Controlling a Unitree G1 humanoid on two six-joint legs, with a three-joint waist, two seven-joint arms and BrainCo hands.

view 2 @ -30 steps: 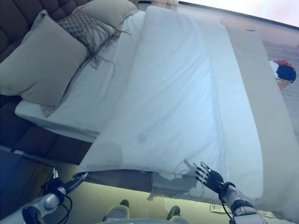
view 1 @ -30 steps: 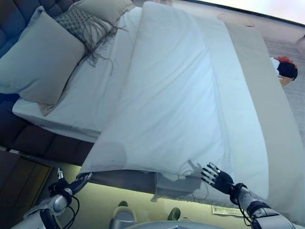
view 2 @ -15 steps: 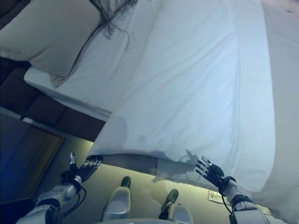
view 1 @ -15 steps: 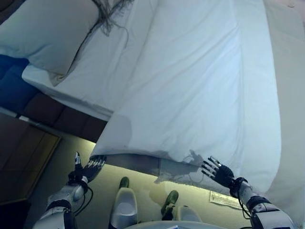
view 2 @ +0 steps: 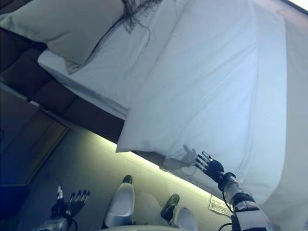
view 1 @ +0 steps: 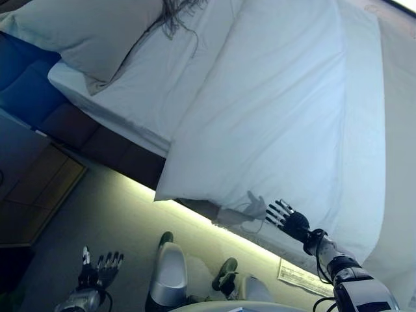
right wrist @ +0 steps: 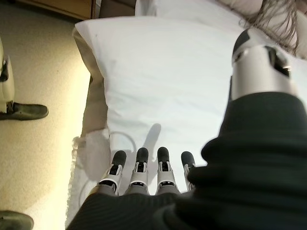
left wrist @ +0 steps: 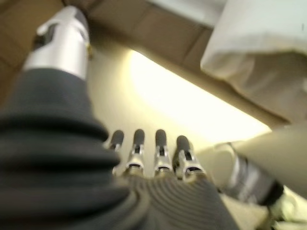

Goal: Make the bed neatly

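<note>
A white duvet [view 1: 279,110] lies folded over the bed, its near edge hanging over the bed's side [view 1: 195,198]. The white sheet [view 1: 140,91] shows bare beside it toward the headboard. A beige pillow [view 1: 84,32] and a fringed cushion [view 1: 179,8] lie at the head. My right hand [view 1: 289,221] is open, fingers straight, just at the duvet's near edge [right wrist: 158,86], holding nothing. My left hand [view 1: 97,270] is open, low over the floor, well away from the bed; it also shows in the left wrist view [left wrist: 153,153].
The dark bed frame [view 1: 97,133] runs along the floor with a lit strip under it. A wooden nightstand [view 1: 32,195] stands at the left. A beige runner [view 1: 400,130] lies across the foot end. A long patterned strip lies on the floor.
The camera has swung, shifting the whole picture. My left hand has dropped down and away from the duvet's edge. My right hand stays open by the near edge.
</note>
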